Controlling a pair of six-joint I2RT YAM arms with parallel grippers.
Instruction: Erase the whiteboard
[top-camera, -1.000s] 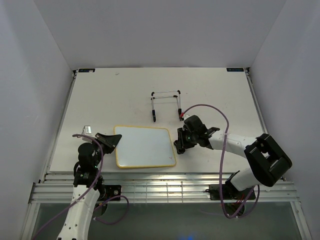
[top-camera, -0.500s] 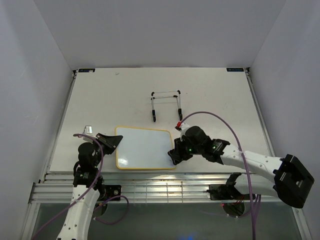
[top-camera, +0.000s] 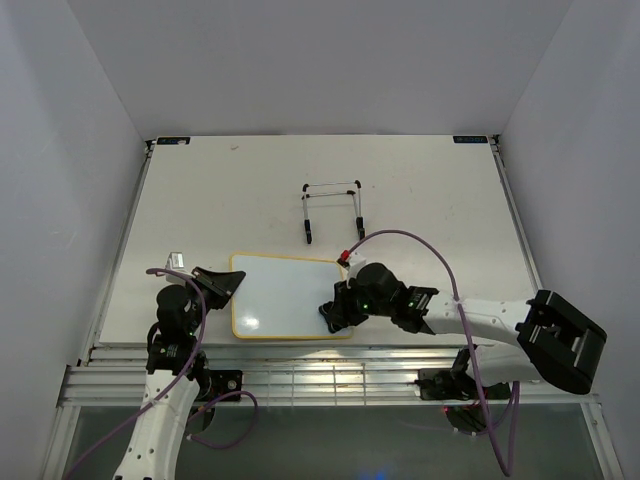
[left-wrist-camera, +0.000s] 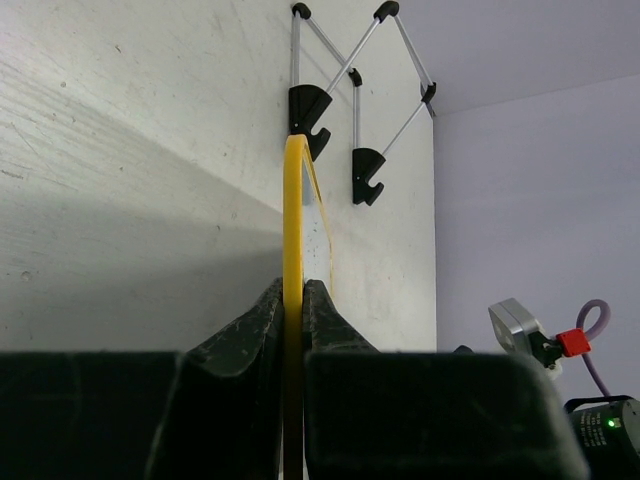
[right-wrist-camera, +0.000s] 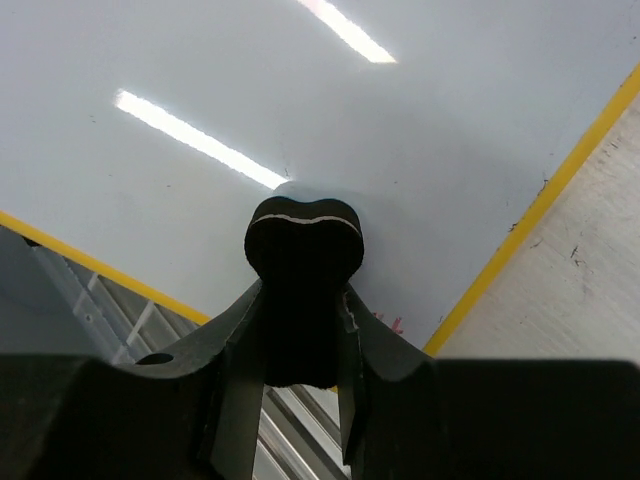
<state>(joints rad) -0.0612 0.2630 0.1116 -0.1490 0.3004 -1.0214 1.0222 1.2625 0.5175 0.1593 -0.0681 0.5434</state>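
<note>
The whiteboard (top-camera: 285, 295), yellow-framed with a glossy white face, is held tilted, its left edge raised, at the near middle of the table. My left gripper (top-camera: 228, 283) is shut on its left edge; in the left wrist view the yellow frame (left-wrist-camera: 292, 220) runs edge-on between the fingers. My right gripper (top-camera: 333, 315) is shut on the black bone-shaped eraser (right-wrist-camera: 303, 270), which presses on the board's face (right-wrist-camera: 330, 120) near its near right corner. A faint red smudge (right-wrist-camera: 396, 325) shows beside the right finger.
The black wire stand (top-camera: 333, 208) stands behind the board and shows in the left wrist view (left-wrist-camera: 345, 95). A metal rail (top-camera: 320, 370) runs along the table's near edge. A small silver part of my left arm shows left of the board.
My right gripper moved from beside the board's right edge leftward onto its face, carrying the eraser to the near right corner. The left gripper and board stayed in place.
</note>
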